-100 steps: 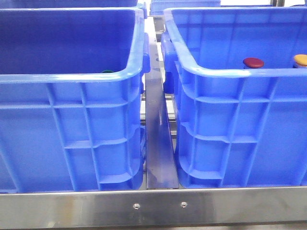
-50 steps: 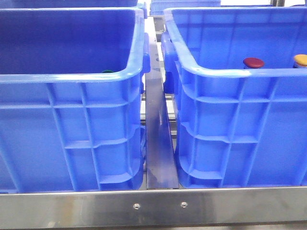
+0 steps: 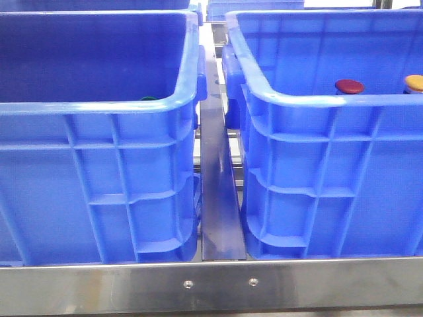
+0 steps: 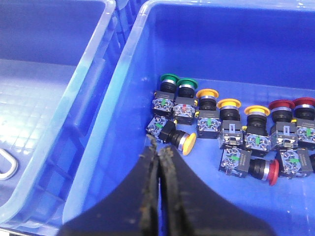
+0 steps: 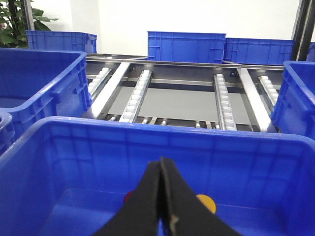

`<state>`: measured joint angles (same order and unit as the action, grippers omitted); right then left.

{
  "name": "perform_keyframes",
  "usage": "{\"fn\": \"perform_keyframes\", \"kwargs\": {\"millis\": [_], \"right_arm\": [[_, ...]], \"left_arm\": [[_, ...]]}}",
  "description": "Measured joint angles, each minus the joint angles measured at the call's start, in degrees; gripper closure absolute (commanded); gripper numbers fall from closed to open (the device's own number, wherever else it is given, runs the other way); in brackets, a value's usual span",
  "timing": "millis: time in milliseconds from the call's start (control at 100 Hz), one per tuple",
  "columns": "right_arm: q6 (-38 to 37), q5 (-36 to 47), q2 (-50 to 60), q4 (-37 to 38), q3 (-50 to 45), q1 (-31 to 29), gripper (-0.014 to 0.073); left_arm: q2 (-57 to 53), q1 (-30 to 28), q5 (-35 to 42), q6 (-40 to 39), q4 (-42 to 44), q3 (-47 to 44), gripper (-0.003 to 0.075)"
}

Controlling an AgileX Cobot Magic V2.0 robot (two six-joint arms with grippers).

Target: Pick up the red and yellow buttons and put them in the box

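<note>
Both crates are a saturated blue — the left crate point(image 3: 99, 178) and the right crate point(image 3: 330, 178) alike, their outer walls ribbed in a grid pattern. Between them runs a dull silver metal rail point(image 3: 218, 198). Over the right crate's rim peek a dark red button point(image 3: 349, 86) and a yellow-orange button point(image 3: 414, 82). The left wrist view shows green caps point(image 4: 170, 78), yellow caps point(image 4: 207, 93) and red caps point(image 4: 281, 104) on black-and-silver bodies. The left tool point(image 4: 158, 162) is black, as is the right tool point(image 5: 162, 196).

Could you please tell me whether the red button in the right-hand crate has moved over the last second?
No. In the front view the red button sits at the same spot above the crate's near rim.
</note>
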<state>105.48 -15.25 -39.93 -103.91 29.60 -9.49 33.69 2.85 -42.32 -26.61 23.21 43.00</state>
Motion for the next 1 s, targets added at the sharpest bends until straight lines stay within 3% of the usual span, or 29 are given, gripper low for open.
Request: {"fn": "perform_keyframes", "kwargs": {"millis": [260, 430, 750, 1000], "right_arm": [[0.0, 0.0, 0.0, 0.0, 0.0, 0.0, 0.0691], [0.0, -0.1, 0.0, 0.0, 0.0, 0.0, 0.0691], [0.0, -0.1, 0.0, 0.0, 0.0, 0.0, 0.0691], [0.0, -0.1, 0.0, 0.0, 0.0, 0.0, 0.0691]], "left_arm": [[-0.3, 0.2, 2.9, 0.9, -1.1, -0.6, 0.0739], [-2.7, 0.7, 12.6, 10.1, -7.0, -4.2, 0.0739], [-13.0, 0.8, 37.6, 25.5, -17.4, -22.0, 0.0739], [-25.3, 0.8, 39.7, 26.6, -17.5, -34.3, 0.0739]]}}
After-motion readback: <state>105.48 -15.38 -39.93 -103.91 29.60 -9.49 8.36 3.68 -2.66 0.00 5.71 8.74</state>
